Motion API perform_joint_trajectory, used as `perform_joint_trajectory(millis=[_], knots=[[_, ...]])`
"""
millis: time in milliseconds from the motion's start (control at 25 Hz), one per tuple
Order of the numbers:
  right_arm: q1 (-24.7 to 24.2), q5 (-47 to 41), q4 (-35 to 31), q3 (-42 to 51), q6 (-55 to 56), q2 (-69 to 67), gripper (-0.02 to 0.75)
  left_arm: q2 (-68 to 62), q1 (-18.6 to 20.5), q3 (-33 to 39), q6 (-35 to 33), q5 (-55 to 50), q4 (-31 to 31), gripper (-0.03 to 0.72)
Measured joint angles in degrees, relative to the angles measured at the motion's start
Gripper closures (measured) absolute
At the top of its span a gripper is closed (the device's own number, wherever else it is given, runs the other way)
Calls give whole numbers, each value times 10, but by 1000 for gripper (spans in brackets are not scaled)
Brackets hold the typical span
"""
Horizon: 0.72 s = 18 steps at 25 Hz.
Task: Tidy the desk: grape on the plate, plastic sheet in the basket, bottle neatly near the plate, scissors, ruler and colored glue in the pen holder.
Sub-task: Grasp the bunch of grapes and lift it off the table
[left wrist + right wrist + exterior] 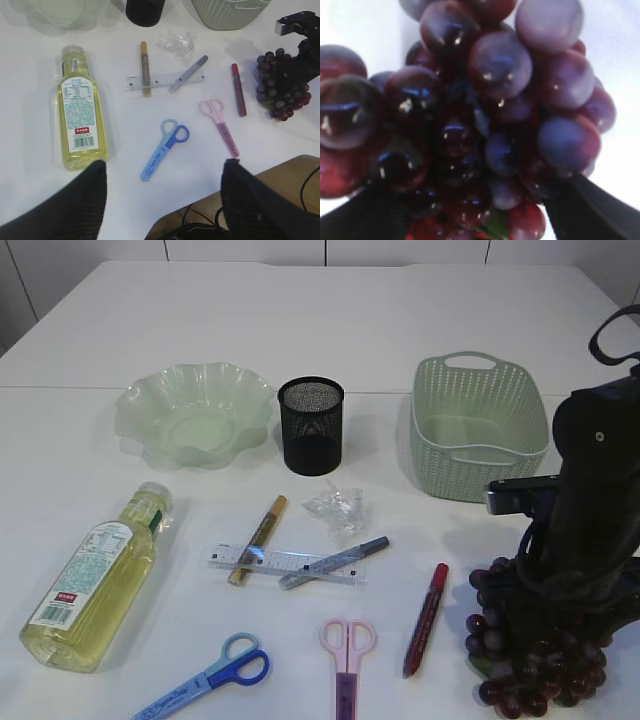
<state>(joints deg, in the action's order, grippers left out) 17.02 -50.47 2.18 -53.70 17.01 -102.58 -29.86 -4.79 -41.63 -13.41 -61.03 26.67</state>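
Purple grape bunch (485,120) sits between the right fingers (600,210), spread wide; left fingers (75,200) wide too

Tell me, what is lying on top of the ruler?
Two glue pens cross the ruler: a gold glue pen and a grey glue pen. They cover parts of its scale; anything beneath the ruler cannot be seen.

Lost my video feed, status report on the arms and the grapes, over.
Left gripper open, empty, high over the table. Right gripper down on the dark red grape bunch, fingers either side, grip unconfirmed. Pale green wavy plate empty. Path unobstructed.
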Motion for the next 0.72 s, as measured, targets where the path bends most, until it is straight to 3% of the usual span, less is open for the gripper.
perform_joint_trajectory(millis=[400, 720], knots=[[0, 2, 8, -2, 0, -16, 152, 0, 0, 0, 1, -4, 2, 167], [0, 5, 18, -7, 0, -29, 324, 0, 0, 0, 2, -6, 21, 167]])
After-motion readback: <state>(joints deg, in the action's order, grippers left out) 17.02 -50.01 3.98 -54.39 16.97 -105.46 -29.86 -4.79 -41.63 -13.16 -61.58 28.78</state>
